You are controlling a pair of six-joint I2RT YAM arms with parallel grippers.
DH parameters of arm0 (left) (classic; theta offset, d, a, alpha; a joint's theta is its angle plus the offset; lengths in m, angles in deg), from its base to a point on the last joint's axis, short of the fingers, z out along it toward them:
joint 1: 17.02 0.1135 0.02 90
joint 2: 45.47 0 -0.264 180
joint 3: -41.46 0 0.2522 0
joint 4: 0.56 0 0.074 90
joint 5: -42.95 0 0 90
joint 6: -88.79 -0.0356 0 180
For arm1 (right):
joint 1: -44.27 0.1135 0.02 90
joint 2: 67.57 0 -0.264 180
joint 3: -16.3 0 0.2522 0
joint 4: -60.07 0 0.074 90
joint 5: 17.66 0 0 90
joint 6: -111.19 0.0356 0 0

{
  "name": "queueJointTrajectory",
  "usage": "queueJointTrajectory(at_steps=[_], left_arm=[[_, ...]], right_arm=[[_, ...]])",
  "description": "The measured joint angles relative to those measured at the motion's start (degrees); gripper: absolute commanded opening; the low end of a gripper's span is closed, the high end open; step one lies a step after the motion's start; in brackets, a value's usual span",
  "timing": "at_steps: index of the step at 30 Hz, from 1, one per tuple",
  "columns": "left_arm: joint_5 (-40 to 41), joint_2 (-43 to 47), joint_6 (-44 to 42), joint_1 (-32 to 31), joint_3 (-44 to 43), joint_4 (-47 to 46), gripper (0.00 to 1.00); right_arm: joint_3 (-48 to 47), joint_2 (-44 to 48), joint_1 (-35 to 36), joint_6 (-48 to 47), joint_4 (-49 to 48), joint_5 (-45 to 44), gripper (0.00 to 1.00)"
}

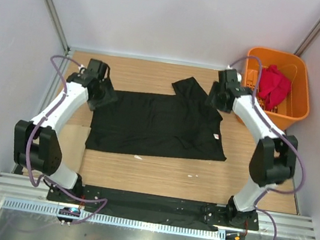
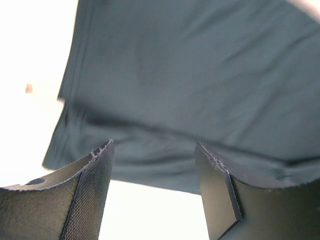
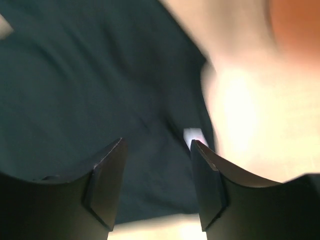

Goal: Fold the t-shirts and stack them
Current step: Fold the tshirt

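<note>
a black t-shirt (image 1: 159, 126) lies folded lengthwise on the wooden table (image 1: 157, 177). the left gripper (image 2: 155, 150) and right gripper (image 3: 157, 145) hover at its far corners, jaws apart on both, gripping nothing. farther back on the right, a red t-shirt (image 1: 273, 86) sits in an orange basket (image 1: 297, 67).

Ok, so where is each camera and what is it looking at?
Top camera: high behind the robot, looking down at the table; left arm and right arm show.
Left wrist camera: on that arm, looking past its open left hand at the black t-shirt.
Right wrist camera: likewise, past the open right hand at that shirt.
All three share the black t-shirt.
</note>
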Motion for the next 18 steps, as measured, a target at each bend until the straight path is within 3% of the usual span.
queueJointTrajectory(at_steps=[3,5,8,12,18], left_arm=[[-0.37,-3.48,-3.26,1.05,-9.51,-2.23,0.61],[-1.09,-6.95,-5.4,2.08,-13.35,-4.04,0.52],[-3.58,-14.6,-8.83,4.35,-17.68,-6.69,0.49],[-5.55,-24.96,-12.37,7.21,-22.18,-8.09,0.5],[-5.49,-33.88,-16.79,10.6,-28.98,-6.34,0.5]], right_arm=[[-15.19,-11.21,-0.02,-3.02,-3.5,1.01,0.63],[-24.44,-19.17,-0.35,-5.03,-5.29,2.08,0.63],[-37.11,-30.93,-0.94,-7.69,-5.88,4.85,0.63],[-43.76,-40.37,-2.47,-9.88,-7.06,9.46,0.59],[-46.31,-46.38,-4.33,-12.55,-8.0,14.88,0.56]])
